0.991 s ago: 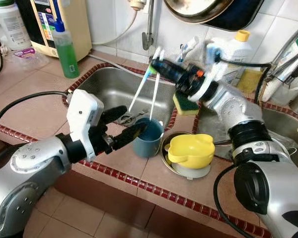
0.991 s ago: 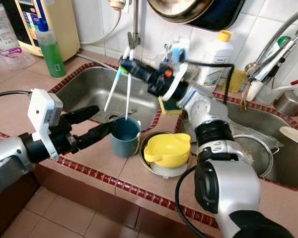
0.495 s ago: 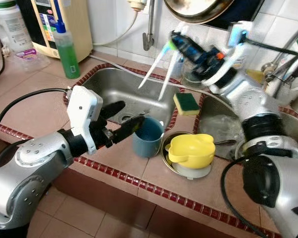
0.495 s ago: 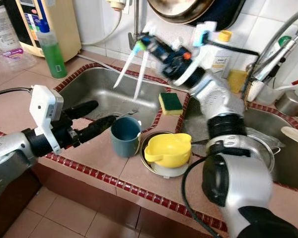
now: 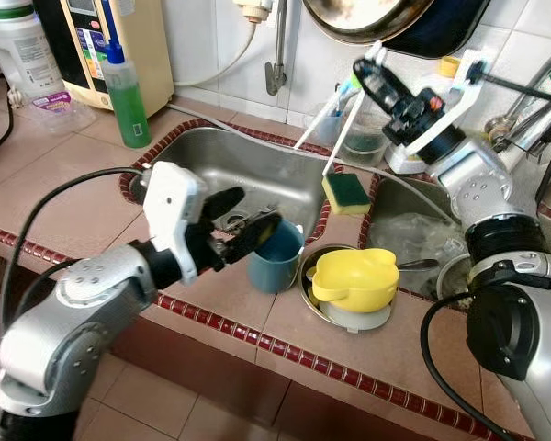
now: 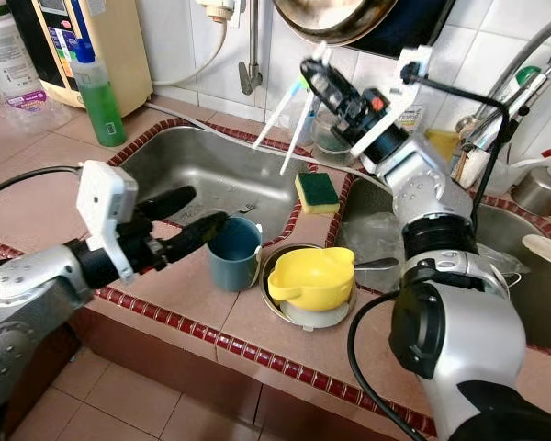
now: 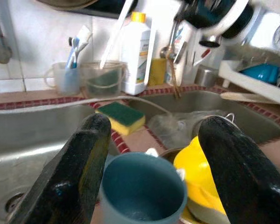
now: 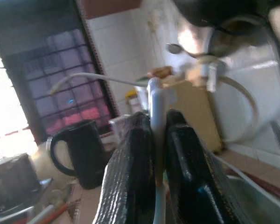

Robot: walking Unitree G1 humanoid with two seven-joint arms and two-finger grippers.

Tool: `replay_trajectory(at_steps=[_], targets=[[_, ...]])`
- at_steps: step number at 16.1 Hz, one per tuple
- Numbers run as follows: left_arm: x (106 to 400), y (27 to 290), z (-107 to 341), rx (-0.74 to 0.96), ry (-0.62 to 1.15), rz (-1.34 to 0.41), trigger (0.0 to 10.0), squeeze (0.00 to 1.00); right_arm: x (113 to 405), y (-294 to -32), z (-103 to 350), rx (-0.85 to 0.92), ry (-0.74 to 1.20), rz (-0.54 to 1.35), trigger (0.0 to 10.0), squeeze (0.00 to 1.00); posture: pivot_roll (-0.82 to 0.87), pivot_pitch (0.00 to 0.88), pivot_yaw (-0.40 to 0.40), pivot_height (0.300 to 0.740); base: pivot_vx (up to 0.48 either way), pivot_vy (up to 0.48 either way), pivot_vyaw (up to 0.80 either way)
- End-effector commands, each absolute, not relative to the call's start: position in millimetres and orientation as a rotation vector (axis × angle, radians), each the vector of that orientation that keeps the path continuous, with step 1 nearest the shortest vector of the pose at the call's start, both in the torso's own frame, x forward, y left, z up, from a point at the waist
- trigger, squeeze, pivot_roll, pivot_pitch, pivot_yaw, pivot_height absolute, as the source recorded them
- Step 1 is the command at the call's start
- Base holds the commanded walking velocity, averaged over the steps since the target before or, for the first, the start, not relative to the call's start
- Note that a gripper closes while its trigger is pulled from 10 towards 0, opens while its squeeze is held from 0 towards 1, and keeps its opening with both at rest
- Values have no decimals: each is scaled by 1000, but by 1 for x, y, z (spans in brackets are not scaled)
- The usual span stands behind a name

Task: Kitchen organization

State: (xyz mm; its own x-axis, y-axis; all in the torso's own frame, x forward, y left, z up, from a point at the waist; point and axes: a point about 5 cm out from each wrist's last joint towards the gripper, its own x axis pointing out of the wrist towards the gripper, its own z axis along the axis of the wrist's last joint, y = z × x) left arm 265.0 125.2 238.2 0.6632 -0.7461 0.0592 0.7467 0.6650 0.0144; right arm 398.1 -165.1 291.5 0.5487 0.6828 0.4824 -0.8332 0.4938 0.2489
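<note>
Holding two toothbrushes (image 6: pixel 289 124) pinched between the pressed-together fingers of my right gripper (image 6: pixel 323 81), I have that arm stretched up and forward over the back of the counter. The brushes' long axes slant down and away from my fingertips toward the steel sink (image 5: pixel 257 170), handle ends lowest. Just below and beyond my right gripper, against the tiled wall, stand two clear cups (image 7: pixel 86 77); one already holds a toothbrush. I judge these cups are where the brushes are headed, so the move turns on swinging the handle ends from their slant to point down into a cup mouth. My right arm is clearly the nearer one for this.

My left gripper (image 5: pixel 239 220) hangs low over the counter edge, its two black fingers (image 7: pixel 79 163) spread wide above and to the left of a blue cup (image 5: pixel 275 253). One finger lies close to the rim; whether it touches I cannot tell. Beside the blue cup, on its far side from my left gripper, a yellow bowl (image 5: pixel 354 276) sits upside down on a round dish. A green and yellow sponge (image 6: pixel 317 191) rests on the ledge between the two basins, below my right gripper.
</note>
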Motion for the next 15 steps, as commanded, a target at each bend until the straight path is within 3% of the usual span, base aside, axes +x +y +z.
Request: replay_trajectory(at_steps=[1, 8, 15], targets=[[265, 122, 241, 3, -75, -852, 10000, 0, 399, -174, 291, 483, -351, 897, 10000, 0, -95, 33, -19, 740, 0, 0, 0], [263, 122, 252, -15, -120, -836, 10000, 0, 402, -175, 272, 483, -279, 837, 10000, 0, -70, 43, -33, 740, 0, 0, 0], [260, 124, 247, -65, -71, -757, 10000, 0, 405, -167, 283, 449, -272, 840, 10000, 0, -50, 211, -9, 740, 0, 0, 0]])
